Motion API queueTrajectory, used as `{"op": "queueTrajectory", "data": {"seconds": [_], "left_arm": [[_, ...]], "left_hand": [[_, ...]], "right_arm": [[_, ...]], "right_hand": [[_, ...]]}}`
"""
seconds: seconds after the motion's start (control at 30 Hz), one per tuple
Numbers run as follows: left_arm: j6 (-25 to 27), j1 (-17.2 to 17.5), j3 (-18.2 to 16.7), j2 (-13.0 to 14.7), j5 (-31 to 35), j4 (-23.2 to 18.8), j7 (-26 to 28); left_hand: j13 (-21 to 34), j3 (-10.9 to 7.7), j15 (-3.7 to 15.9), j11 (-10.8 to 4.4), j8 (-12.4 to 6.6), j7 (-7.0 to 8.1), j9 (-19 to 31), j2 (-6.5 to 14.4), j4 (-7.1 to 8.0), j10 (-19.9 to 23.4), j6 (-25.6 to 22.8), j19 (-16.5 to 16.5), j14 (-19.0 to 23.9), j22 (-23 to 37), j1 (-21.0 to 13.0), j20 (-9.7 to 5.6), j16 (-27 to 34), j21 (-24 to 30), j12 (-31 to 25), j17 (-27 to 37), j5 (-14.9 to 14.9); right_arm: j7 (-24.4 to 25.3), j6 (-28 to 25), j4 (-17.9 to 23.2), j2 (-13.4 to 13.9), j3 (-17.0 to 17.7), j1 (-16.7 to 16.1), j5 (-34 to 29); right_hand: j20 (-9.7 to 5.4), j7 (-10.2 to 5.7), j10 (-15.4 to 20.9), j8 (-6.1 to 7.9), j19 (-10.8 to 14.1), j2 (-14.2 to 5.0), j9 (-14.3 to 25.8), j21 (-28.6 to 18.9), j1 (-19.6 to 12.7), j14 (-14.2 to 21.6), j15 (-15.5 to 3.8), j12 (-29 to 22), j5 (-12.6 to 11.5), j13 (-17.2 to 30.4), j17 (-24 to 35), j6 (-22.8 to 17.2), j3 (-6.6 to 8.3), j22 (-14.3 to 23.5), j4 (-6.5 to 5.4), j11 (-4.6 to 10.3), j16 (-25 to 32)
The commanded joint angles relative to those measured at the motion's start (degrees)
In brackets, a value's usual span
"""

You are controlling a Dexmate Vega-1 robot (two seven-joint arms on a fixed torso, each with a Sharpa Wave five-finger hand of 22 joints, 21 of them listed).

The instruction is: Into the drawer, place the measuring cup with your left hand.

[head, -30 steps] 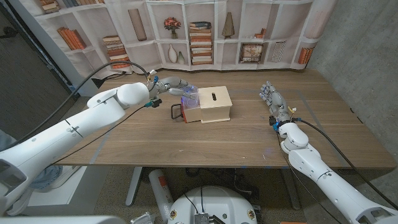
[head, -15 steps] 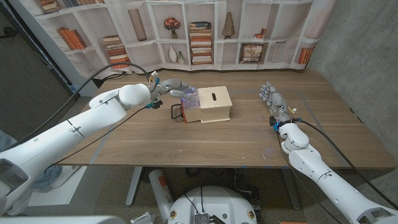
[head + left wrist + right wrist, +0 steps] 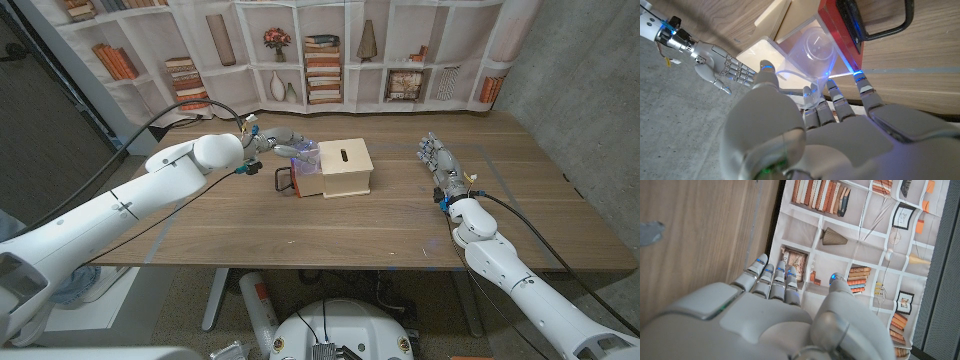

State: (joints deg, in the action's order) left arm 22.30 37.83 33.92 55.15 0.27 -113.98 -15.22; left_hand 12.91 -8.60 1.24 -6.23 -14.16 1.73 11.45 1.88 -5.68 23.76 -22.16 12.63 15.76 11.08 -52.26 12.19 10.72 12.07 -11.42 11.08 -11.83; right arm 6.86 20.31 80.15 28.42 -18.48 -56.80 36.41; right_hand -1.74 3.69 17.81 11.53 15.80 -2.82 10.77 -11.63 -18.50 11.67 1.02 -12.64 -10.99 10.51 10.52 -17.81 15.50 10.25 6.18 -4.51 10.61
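A clear measuring cup [image 3: 306,153] [image 3: 815,49] sits low in the open drawer [image 3: 303,181] of a small wooden box [image 3: 346,164]. The drawer has a red front [image 3: 839,27] and a black handle [image 3: 884,22]. My left hand [image 3: 272,140] [image 3: 810,125] reaches over the drawer from the left, its thumb and fingertips [image 3: 832,89] opening around the cup's rim. I cannot tell whether the cup's base touches the drawer floor. Far to the right, my right hand [image 3: 437,158] [image 3: 775,315] is held above the table with its fingers apart, holding nothing.
The box has a slot in its lid and stands at the middle of the table [image 3: 330,225]. Behind the table hangs a backdrop printed with bookshelves [image 3: 320,50]. My left arm [image 3: 120,210] crosses the table's left side.
My left hand has opened slightly around the cup. The right hand has not moved.
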Motion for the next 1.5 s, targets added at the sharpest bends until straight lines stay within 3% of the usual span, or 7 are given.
{"op": "queueTrajectory", "data": {"seconds": [0.03, 0.23, 1.5], "left_arm": [[1.5, -0.9, 0.9, -0.1, 0.6, -0.6, -0.7], [1.9, -1.0, 1.1, 0.0, 0.8, -0.8, -1.0], [5.9, -4.0, 3.6, 0.6, 2.9, -1.8, -5.3]], "left_hand": [[0.2, 0.33, -0.59, 0.48, 0.92, -0.4, 0.2, -0.2, 0.29, -1.9, 1.7, -1.0, -1.3, 0.1, 0.7, 0.14, -0.2, -0.1, 0.3, 0.2, -0.6], [0.2, 0.53, -1.29, 1.01, 1.96, -0.49, 0.2, -0.3, 0.41, -3.9, 4.0, -1.9, -2.9, 0.2, 1.0, 0.17, -0.3, -0.3, 0.6, 0.2, -0.8], [-0.1, 2.53, -3.54, 2.84, 3.82, -1.9, 0.1, -2.2, 1.19, -13.0, 12.7, -8.0, -9.7, 0.1, 3.5, 0.18, -0.3, -1.2, 0.9, 0.3, -1.8]], "right_arm": [[-0.4, 0.0, -0.3, 0.0, 0.0, 0.0, 0.3], [-0.6, 0.1, -0.4, 0.1, 0.1, 0.0, 0.4], [-0.4, 0.3, -0.5, -0.2, 0.0, 0.3, 0.2]], "right_hand": [[0.0, -0.25, 0.4, -0.17, 0.4, -0.58, 0.2, 0.0, 0.1, 0.5, -0.05, 0.3, -0.1, 0.2, 0.1, -0.6, 0.1, 0.3, 0.25, 0.1, 0.2], [-0.02, -0.26, 0.4, -0.18, 0.4, -0.59, 0.2, 0.0, 0.1, 0.5, 0.0, 0.3, -0.1, 0.2, 0.1, -0.6, 0.09, 0.3, 0.25, 0.11, 0.2], [0.05, -0.28, 0.4, -0.19, 0.4, -0.66, 0.2, 0.0, 0.2, 0.5, -0.02, 0.3, -0.1, 0.3, 0.1, -0.7, 0.07, 0.3, 0.31, -0.02, 0.1]]}}
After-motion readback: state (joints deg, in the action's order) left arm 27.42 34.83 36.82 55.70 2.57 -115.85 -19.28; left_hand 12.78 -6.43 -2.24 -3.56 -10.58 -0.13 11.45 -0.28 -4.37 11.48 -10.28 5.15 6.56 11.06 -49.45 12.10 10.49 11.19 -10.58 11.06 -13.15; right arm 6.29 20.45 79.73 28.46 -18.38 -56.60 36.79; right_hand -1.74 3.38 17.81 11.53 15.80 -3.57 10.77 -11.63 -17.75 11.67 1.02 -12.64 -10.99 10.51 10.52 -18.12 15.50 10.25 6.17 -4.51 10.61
